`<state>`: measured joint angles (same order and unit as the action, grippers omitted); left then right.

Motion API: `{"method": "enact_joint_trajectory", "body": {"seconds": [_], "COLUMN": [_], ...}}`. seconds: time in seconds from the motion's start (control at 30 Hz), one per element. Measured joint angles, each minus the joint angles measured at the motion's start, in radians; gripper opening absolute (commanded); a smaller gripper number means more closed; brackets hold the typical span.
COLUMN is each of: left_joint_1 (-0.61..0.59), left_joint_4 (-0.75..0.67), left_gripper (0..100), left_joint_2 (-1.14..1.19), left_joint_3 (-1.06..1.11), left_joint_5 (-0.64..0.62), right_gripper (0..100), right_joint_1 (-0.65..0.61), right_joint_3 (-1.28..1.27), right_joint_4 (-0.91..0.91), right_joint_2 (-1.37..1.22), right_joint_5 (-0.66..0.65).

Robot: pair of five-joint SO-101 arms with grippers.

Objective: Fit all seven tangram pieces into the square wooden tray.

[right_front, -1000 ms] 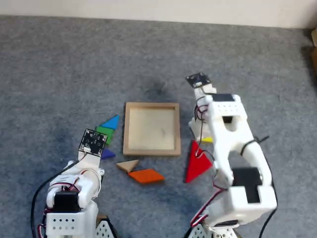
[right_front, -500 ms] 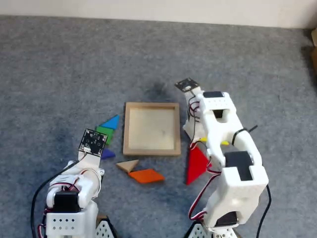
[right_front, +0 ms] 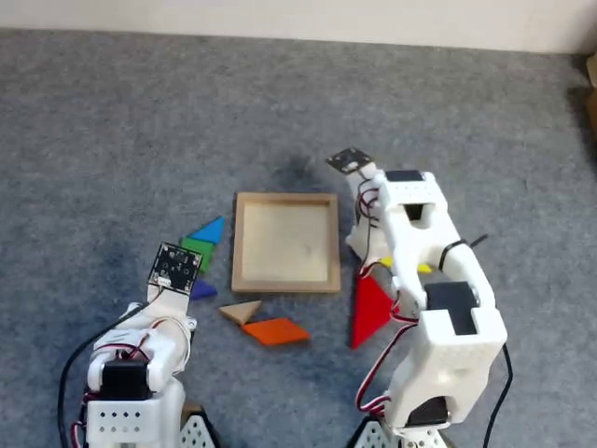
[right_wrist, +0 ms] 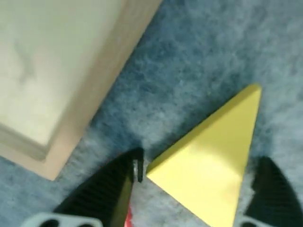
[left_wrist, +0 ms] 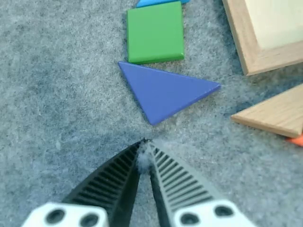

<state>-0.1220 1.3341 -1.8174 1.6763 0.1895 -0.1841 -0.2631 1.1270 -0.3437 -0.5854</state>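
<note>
Seven tangram pieces (right_front: 276,330) are lying on the grey carpet (right_front: 112,121) outside the square wooden tray (right_front: 284,241). The right gripper (right_wrist: 201,175) is straddling the yellow triangle (right_wrist: 208,161) just beside the tray, fingers spread wide. The left gripper (left_wrist: 144,143) is hovering near the blue triangle (left_wrist: 165,92), fingers pressed together on nothing.

Pale wooden tray (right_front: 285,282) on rough grey carpet (right_front: 140,121).
</note>
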Motion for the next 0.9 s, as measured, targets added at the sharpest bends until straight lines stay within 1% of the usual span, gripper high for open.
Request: {"method": "enact_joint_trajectory", "body": {"seconds": [0.13,0.43,0.63,0.8,0.9], "left_joint_1": [0.0,0.0,0.0,0.0,0.0], "left_joint_4": [0.0,0.0,0.0,0.0,0.0], "left_gripper": [1,1,1,1,1], "left_joint_2": [0.0,0.0,0.0,0.0,0.0], "left_joint_3": [0.0,0.0,0.0,0.0,0.0], "left_joint_5": [0.0,0.0,0.0,0.0,0.0], "right_gripper": [14.6,13.9,13.9,14.4,18.2], "right_joint_1": [0.017,0.044,0.048,0.044,0.044], "right_joint_3": [0.015,0.061,0.21,0.316,0.334], "right_joint_4": [-0.008,-0.002,0.166,0.272,0.327], "right_joint_2": [-0.005,-0.02,-0.038,-0.046,-0.046], "right_joint_5": [-0.04,-0.051,-0.051,-0.051,-0.051]}}
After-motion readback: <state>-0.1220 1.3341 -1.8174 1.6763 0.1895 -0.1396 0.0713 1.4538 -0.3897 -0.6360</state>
